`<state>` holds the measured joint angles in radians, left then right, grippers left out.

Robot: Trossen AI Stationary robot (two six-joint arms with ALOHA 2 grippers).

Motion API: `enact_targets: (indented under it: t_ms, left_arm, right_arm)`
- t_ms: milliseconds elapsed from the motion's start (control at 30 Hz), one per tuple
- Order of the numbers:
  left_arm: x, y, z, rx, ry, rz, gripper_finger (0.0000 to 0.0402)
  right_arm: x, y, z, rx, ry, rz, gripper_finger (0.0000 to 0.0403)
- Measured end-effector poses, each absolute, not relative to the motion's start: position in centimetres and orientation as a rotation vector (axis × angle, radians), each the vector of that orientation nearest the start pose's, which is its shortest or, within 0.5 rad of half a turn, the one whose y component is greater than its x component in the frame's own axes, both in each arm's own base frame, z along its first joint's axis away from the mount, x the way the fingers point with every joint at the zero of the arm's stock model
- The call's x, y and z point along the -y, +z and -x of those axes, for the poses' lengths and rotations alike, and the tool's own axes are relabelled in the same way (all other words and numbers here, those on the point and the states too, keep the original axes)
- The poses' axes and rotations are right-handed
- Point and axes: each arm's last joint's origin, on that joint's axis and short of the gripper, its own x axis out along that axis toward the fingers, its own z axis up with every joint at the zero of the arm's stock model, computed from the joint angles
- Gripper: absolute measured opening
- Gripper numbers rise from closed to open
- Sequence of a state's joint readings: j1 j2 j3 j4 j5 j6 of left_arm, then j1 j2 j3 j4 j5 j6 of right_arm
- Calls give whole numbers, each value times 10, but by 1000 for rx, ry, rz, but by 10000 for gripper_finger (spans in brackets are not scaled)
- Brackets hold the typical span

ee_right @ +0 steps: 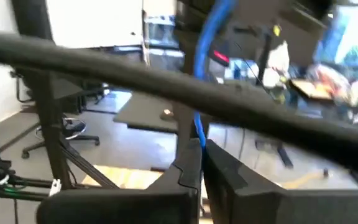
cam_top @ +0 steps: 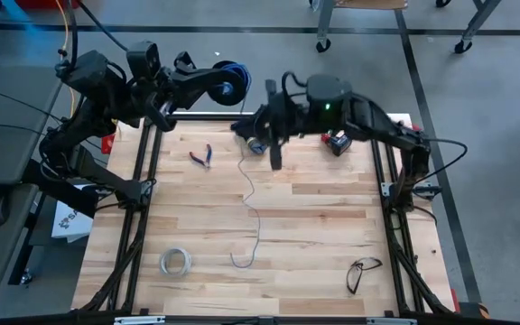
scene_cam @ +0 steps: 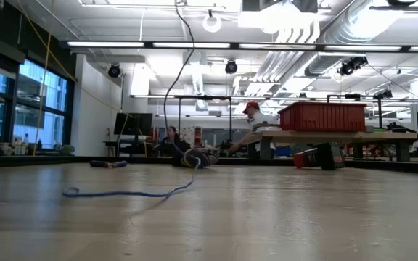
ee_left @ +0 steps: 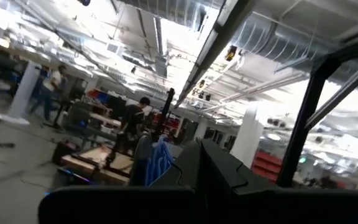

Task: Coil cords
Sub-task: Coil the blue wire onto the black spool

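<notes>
1. The left gripper (cam_top: 208,76) is raised over the far edge of the light wooden desk (cam_top: 314,226), jaws shut on the small round dark-blue spool (cam_top: 230,81).
2. The right gripper (ee_right: 201,144) is near the far desk edge, jaws shut on the thin bluish-grey wire (cam_top: 251,212).
3. The wire trails across the desk centre, ending in a hook-shaped curl toward the near edge.
</notes>
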<state>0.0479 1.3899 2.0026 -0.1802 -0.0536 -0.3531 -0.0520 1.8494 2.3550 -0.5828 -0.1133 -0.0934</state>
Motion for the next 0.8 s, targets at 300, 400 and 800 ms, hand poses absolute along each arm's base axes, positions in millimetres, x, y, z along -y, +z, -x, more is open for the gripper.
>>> enact_targets:
  t_ms: [300,400,800]
  left_arm:
    - [-12,596,-223,471,-48,574,1]
    - [-12,599,-225,499,-102,683,1]
    - [3,585,-233,279,-228,1036,1]
  right_arm:
    - [-33,511,-410,95,116,269,1]
    - [-32,506,-420,123,110,265,1]
    - [-29,516,-423,276,160,308,0]
